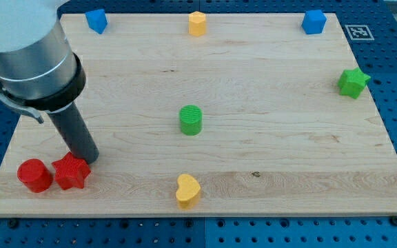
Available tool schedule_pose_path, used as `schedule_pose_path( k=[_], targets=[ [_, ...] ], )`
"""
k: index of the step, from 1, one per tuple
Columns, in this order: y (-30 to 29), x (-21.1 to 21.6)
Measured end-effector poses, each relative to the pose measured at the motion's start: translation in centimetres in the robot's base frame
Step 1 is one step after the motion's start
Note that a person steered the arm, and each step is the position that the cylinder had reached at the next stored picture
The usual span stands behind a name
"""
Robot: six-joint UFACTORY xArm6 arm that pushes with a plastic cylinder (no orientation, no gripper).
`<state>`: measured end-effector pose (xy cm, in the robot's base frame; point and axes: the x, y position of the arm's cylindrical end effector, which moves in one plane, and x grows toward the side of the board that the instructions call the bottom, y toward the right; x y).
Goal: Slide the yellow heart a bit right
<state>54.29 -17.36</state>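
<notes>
The yellow heart (187,191) lies near the board's bottom edge, a little left of centre. My tip (88,159) rests on the board at the view's lower left, well to the left of the heart. It stands just above and right of the red star (70,172), touching or nearly touching it. The red cylinder (34,175) sits beside the star on its left.
A green cylinder (191,120) stands mid-board above the heart. A blue block (96,20), a yellow block (197,23) and a blue cube-like block (313,21) line the top edge. A green star (353,83) sits at the right edge of the wooden board (288,158).
</notes>
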Motion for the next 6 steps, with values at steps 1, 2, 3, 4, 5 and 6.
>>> schedule_pose_path(
  k=[1, 2, 3, 4, 5, 6],
  targets=[
    [-0.4, 0.0],
    [2.1, -0.3],
    [4.4, 1.1],
    [5.8, 5.0],
    [7.2, 7.5],
    [12.9, 7.5]
  ],
)
